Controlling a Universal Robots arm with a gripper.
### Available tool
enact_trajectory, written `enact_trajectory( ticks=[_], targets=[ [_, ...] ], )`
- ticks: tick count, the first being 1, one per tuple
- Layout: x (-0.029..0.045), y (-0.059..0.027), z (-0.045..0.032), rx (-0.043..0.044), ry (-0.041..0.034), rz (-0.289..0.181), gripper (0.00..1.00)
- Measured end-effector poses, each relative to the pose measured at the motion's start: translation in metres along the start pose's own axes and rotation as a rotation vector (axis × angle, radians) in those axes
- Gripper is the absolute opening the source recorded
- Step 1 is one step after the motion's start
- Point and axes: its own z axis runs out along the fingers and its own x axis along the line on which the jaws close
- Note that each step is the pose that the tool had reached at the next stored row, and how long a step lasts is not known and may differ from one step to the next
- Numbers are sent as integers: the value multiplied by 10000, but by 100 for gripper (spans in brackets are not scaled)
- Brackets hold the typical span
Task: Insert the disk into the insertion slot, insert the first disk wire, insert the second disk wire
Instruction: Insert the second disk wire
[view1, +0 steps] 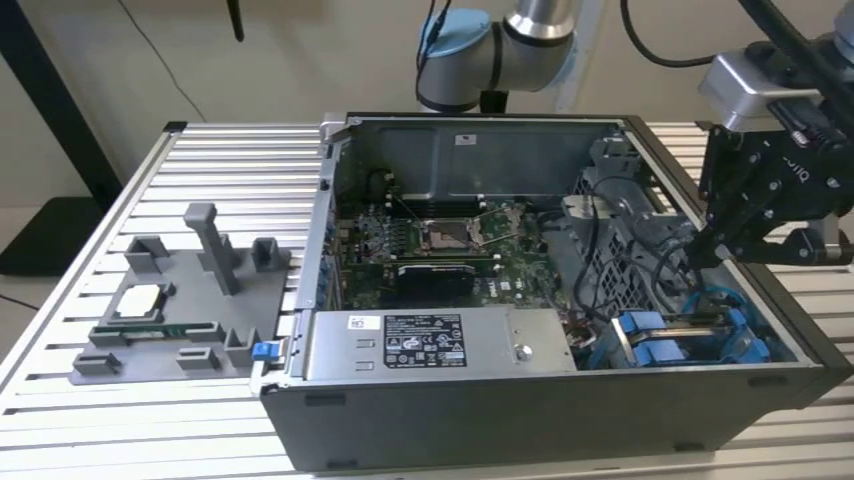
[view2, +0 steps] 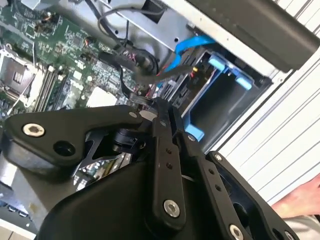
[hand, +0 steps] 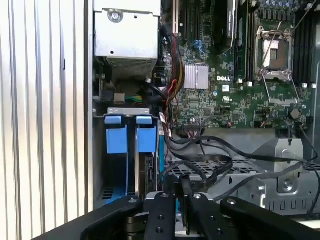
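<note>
Closest in both wrist views, the black gripper (view2: 157, 109) (hand: 182, 182) has its fingertips pressed together above a tangle of black cables (hand: 210, 150), though I cannot tell whether one is caught between them. From the exterior view it hangs over the open computer case (view1: 534, 400) at about 3 o'clock. The insertion slot (view1: 694, 335) (view2: 220, 100) (hand: 127, 165), with its blue rails and tabs, sits just below at 4 o'clock, beside the power supply (view1: 427, 345).

Black claw (view1: 705, 250) over open computer case (view1: 534, 420), above blue-railed insertion slot (view1: 681, 340)
</note>
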Motion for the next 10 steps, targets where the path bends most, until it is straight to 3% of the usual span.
enact_trajectory(
  ticks=[3, 10],
  targets=[
    [51, 66, 8, 144, -2, -21, 0],
    [127, 202, 38, 748, -11, -115, 0]
  ],
)
